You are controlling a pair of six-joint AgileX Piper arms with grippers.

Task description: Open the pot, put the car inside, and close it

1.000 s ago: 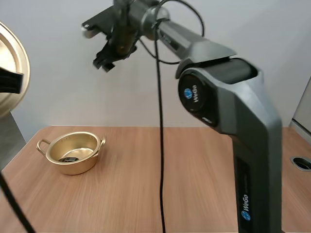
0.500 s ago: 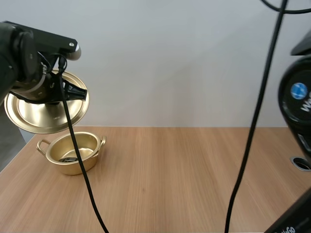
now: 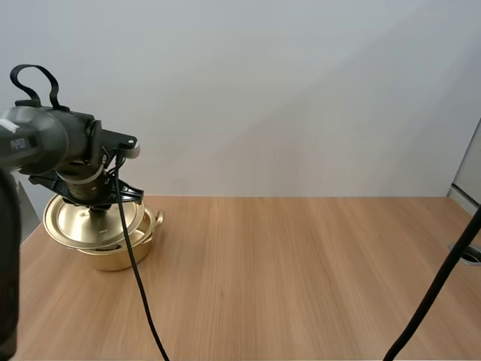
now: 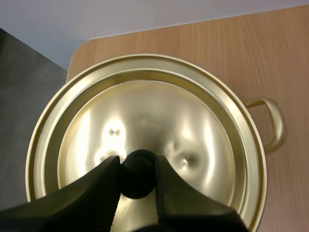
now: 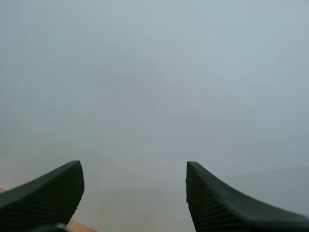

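Observation:
My left gripper is shut on the black knob of the golden lid. It holds the lid right over the golden pot at the table's far left. The lid partly covers the pot's mouth and sits a little to the left of it; I cannot tell whether it rests on the rim. One pot handle sticks out past the lid's edge. The pot's inside is partly hidden under the lid. My right gripper is open with nothing between its fingers, facing a plain wall.
The wooden table stretches bare to the right of the pot. Its left edge and rounded far corner lie close beside the pot.
My left arm has swung in and brought the lid down over the open pot, partly hiding the dark thing that lay inside. The right arm has left the high view.

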